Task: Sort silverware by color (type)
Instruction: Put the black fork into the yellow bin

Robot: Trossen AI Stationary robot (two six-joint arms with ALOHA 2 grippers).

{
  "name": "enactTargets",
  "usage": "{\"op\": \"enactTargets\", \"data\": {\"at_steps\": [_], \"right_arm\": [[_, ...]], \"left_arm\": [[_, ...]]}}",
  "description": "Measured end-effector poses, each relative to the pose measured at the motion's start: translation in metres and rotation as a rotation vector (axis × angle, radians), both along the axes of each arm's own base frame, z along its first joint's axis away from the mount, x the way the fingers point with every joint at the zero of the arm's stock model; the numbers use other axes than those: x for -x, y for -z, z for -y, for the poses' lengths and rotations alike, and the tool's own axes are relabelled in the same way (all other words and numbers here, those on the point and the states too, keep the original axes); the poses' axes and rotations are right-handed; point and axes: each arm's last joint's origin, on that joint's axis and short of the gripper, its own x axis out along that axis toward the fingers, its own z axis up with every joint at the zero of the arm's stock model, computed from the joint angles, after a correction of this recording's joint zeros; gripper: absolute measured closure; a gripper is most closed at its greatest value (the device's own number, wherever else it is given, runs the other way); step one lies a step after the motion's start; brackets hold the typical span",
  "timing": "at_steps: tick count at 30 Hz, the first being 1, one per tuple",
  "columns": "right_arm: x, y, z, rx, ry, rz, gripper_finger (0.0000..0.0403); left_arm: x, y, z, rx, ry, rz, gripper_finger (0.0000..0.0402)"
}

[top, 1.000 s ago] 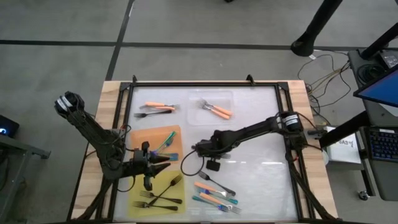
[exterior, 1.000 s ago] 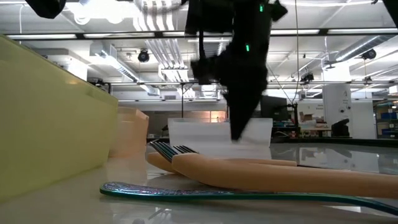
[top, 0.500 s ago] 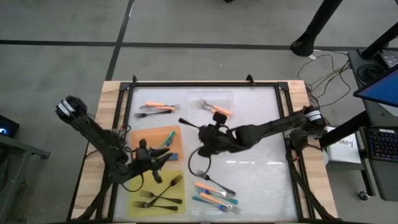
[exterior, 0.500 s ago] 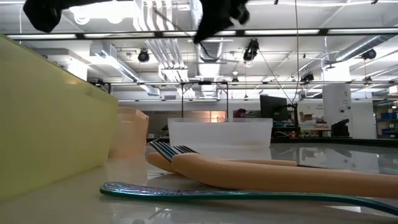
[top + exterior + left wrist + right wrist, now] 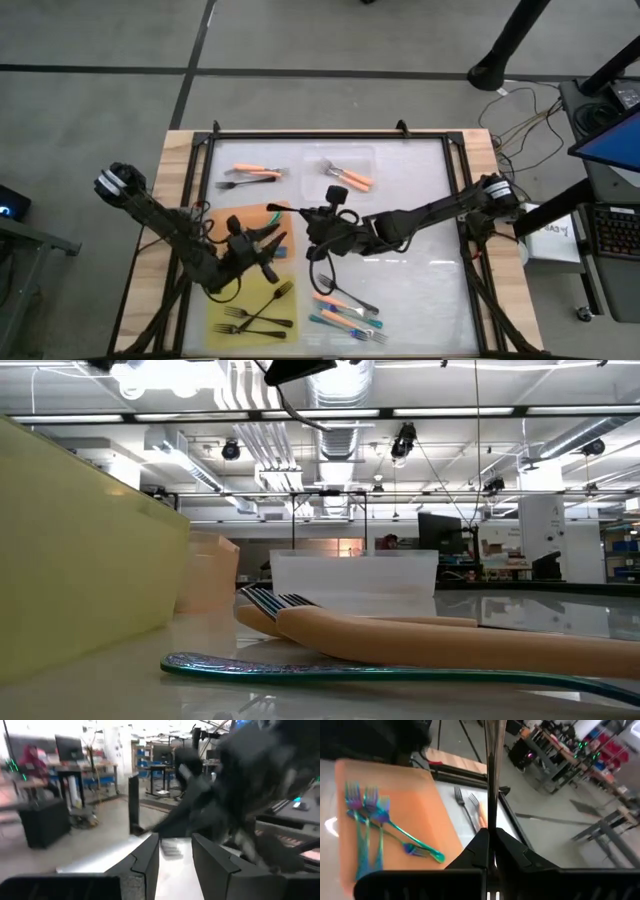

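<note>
The left arm reaches in from the counter's [image 5: 420,285] left edge, over the black frame [image 5: 320,133]. The left pincer [image 5: 268,246] hangs over the seam where the orange mat [image 5: 258,214] meets the yellow mat [image 5: 225,300]. Its fingers [image 5: 145,857] stand apart with nothing between them.

Teal forks [image 5: 367,815] lie on the orange mat, most tines towards its left side. Black forks [image 5: 258,318] lie crossed on the yellow mat, near the counter's front edge. Towards the back left, two orange forks [image 5: 252,171] lie flat on the counter with one dark fork [image 5: 232,185] just beside them.

The right pincer [image 5: 490,834] is at mid-counter, just right of the orange mat and close to the left pincer. Its fingers are pressed together on a thin grey fork [image 5: 490,775], which points left out of the grip.

Behind it, the clear tray [image 5: 372,158] holds the tray forks [image 5: 352,179], orange-handled. In front, near the front edge, mixed forks [image 5: 345,310], orange and teal, lie in a loose cluster; the low view looks along one orange handle and one teal one.

The right arm stretches across the counter from its right edge. On either side of it the right half shows bare white surface out to the frame. Past that edge sits a white box [image 5: 552,238] with print too small to read.
</note>
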Motion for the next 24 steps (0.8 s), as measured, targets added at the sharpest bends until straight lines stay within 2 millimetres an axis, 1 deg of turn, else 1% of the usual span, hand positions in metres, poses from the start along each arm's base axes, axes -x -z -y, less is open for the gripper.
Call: {"op": "enactTargets", "data": {"at_steps": [3, 6, 8, 10, 12, 17, 21, 24], "right_arm": [[-0.003, 0.0, -0.001, 0.078, -0.028, -0.018, 0.0394], [-0.004, -0.006, 0.0, 0.15, 0.005, 0.004, 0.0394], [-0.004, -0.011, 0.001, 0.203, 0.048, 0.017, 0.0394], [-0.005, -0.015, 0.002, 0.239, 0.073, 0.032, 0.0394], [-0.006, -0.019, 0.003, 0.256, 0.066, 0.051, 0.0394], [-0.007, -0.023, 0.0, 0.247, -0.018, 0.088, 0.0394], [-0.008, -0.023, 0.0, 0.247, -0.024, 0.093, 0.0394], [-0.008, -0.023, 0.0, 0.249, -0.024, 0.091, 0.0394]], "left_arm": [[-0.005, -0.019, 0.001, -0.065, -0.035, -0.047, 0.0303], [-0.005, -0.032, 0.001, -0.086, -0.166, -0.125, 0.0303], [-0.005, -0.034, 0.0, -0.088, -0.196, -0.146, 0.0303], [-0.005, -0.033, 0.001, -0.098, -0.165, -0.136, 0.0303], [-0.006, -0.032, 0.0, -0.095, -0.15, -0.122, 0.0303], [-0.012, -0.031, -0.011, -0.094, -0.188, -0.122, 0.0303], [-0.017, -0.035, -0.02, -0.111, -0.221, -0.139, 0.0303], [-0.021, -0.041, -0.025, -0.128, -0.223, -0.141, 0.0303]]}}
